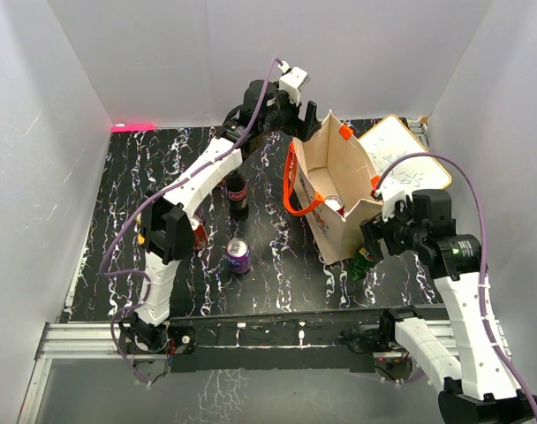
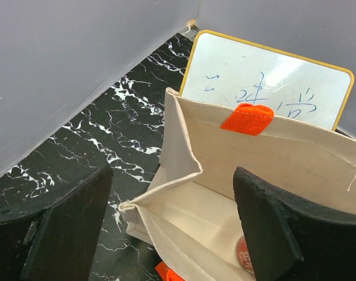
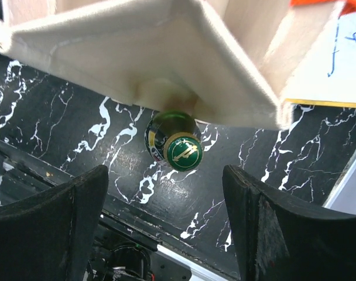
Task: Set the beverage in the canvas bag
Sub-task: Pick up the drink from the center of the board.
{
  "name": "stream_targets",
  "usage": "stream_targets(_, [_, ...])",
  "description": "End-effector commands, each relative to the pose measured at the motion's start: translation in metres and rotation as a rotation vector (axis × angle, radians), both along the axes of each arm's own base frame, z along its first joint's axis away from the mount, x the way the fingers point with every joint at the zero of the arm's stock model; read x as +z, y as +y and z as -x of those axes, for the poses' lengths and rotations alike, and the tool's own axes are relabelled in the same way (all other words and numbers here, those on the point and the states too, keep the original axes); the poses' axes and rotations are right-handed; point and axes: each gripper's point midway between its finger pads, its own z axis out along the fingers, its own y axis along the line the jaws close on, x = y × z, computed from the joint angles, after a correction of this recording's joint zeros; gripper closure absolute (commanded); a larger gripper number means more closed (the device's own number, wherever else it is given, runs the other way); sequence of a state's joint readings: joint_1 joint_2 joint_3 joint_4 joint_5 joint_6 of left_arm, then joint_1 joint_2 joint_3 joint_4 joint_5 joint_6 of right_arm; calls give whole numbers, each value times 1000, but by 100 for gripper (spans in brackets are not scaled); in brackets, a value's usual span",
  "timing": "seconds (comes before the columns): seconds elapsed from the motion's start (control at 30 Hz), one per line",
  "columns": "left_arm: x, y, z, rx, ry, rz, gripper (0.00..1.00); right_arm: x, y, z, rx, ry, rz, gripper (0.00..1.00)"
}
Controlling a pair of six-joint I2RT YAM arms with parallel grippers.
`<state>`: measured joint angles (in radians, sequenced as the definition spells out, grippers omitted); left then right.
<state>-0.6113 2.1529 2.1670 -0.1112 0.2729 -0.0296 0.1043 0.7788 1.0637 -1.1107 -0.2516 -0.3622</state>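
The jaws of the left gripper [image 2: 175, 225] are standing spread wide and holding nothing, hanging over the far end of the open mouth of the canvas bag [image 2: 295, 158]. The jaws of the right gripper [image 3: 166, 225] are likewise gaping wide and empty, touching nothing, hovering at the bag's near right corner.

The black marble-patterned table [image 1: 286, 278] is carrying everything. The canvas bag [image 1: 339, 172] is standing upright right of centre with its mouth open and an orange loop handle [image 1: 292, 190] drooping over its left side. A yellow-framed whiteboard [image 1: 405, 163] with blue writing is leaning against the wall just to the bag's far right, partly tucked behind it.

A dark cola bottle [image 1: 238, 194] is standing upright left of the bag. A green bottle [image 3: 177, 143] with a green cap is standing just off the bag's near right corner, right below the right gripper; whether it is touching the cloth cannot be told. A purple can [image 1: 239, 255] is standing nearer, well left of the bag. A red can [image 1: 333, 204] is sitting inside the bag, on its bottom.
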Motion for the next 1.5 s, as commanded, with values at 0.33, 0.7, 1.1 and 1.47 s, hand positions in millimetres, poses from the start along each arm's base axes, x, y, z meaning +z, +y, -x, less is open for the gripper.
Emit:
stream_targets(0.33, [37, -7, 29, -50, -78, 0, 17, -19, -4, -14, -66, -73, -15, 26])
stream_targets(0.7, [35, -7, 32, -50, -80, -10, 17, -29, -2, -11, -48, -47, -13, 33])
stream_targets(1.1, [31, -11, 37, -67, -81, -25, 17, -14, -9, -21, -57, -75, 28, 36])
stream_targets(1.47, [26, -14, 38, -77, -72, -28, 17, -16, -2, -24, -15, -41, 17, 43])
